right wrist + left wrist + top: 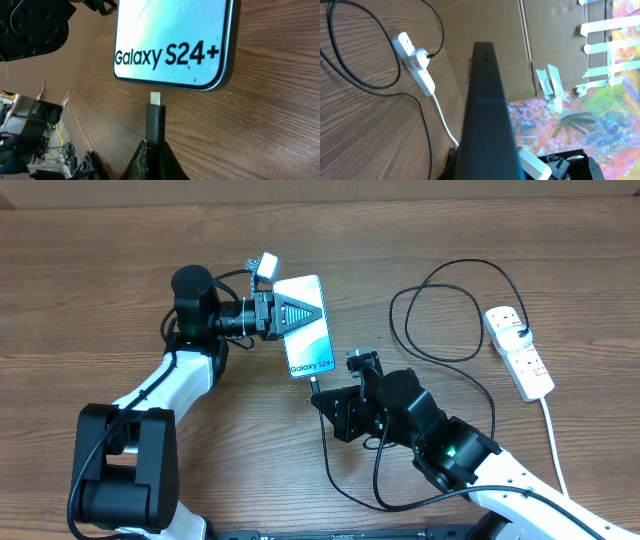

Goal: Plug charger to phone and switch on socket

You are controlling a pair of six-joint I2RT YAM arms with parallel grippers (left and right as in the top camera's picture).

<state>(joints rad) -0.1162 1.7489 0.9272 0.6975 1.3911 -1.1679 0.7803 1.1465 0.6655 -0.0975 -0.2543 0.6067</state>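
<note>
Pinching the black body of the connector (156, 122) between closed fingertips, the right gripper (154, 150) is seen at the bottom centre of the right wrist view. The connector's silver tip is aimed at the bottom edge of the phone (172, 45) and is just apart from it, not yet inserted. The upper part of that view is taken up by the phone's light screen, on which "Galaxy S24+" is printed. In the overhead view the phone is found at centre frame. Its left long edge is clamped by the left gripper (290, 314), whose jaws are closed on it, one black finger being laid across the screen. From the connector the thin black cable of the charger (324, 435) is run toward the lower edge of the frame, back up past the right arm (450, 445), and in loops toward the upper right, where it is joined to a white plug (508, 322) seated in the socket (535, 375). The socket is laid on the wooden table (100, 260) at the right of the frame, well apart from the phone, and its white cord (552, 435) is trailed toward the lower right.
</note>
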